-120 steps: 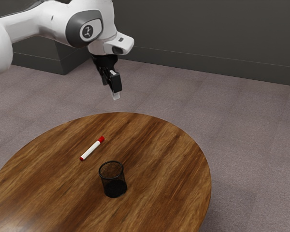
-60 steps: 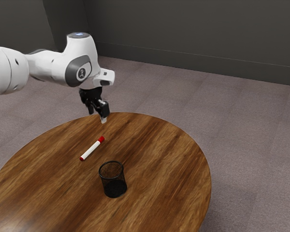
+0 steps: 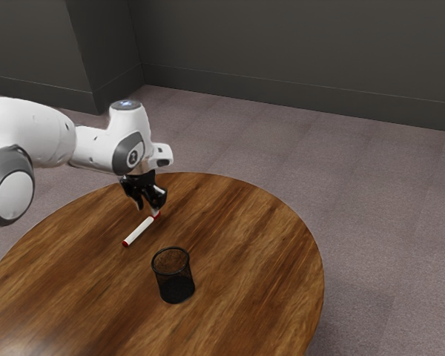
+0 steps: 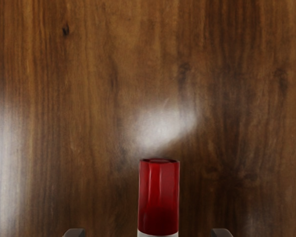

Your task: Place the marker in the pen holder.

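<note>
Changed, exterior view, left to right: arm (image 3: 93,148) reaches lower than half a second ago. Marker (image 3: 138,231) hasn't moved, lying flat on the counter (image 3: 256,248). Hand (image 3: 148,211) has come down from above the far edge to the marker's red cap (image 4: 159,197) end. Pen holder (image 3: 173,276) unchanged, upright, near the marker but apart from it.

Hand state: open, fingers (image 4: 74,233) well apart, one each side of the marker, nothing held. Meaning: approach looks almost done, pickup next, marker not in the holder. Likely needs a bit more lowering, then a close. Grip would land close to the cap end, so the marker may hang off-balance; it'll need tipping upright before it goes in.

Count, left to right: 1 arm, 1 marker (1 red cap), 1 hand (2 fingers), 1 pen holder, 1 counter under it all.
</note>
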